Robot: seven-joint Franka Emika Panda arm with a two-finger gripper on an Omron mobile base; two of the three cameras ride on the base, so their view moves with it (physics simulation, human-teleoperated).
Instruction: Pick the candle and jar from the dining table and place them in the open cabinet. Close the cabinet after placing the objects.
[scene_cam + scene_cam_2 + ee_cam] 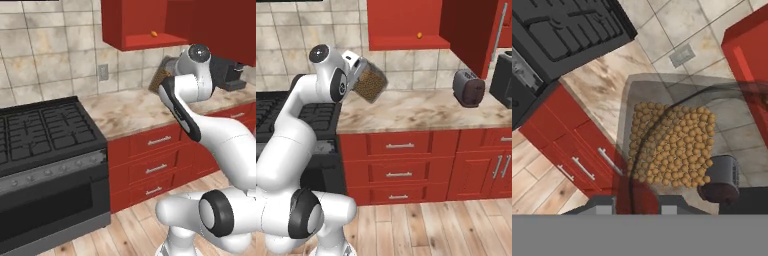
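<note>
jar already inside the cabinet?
No. In the right base view the jar hangs tilted in the gripper above the counter, left of and below the open cabinet.

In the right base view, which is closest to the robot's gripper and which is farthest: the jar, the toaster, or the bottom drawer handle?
1. The jar: held tilted in the gripper, above the counter's left end.
2. The toaster: on the counter, off to the right under the open cabinet door.
3. The bottom drawer handle: lowest, near the floor.
</note>
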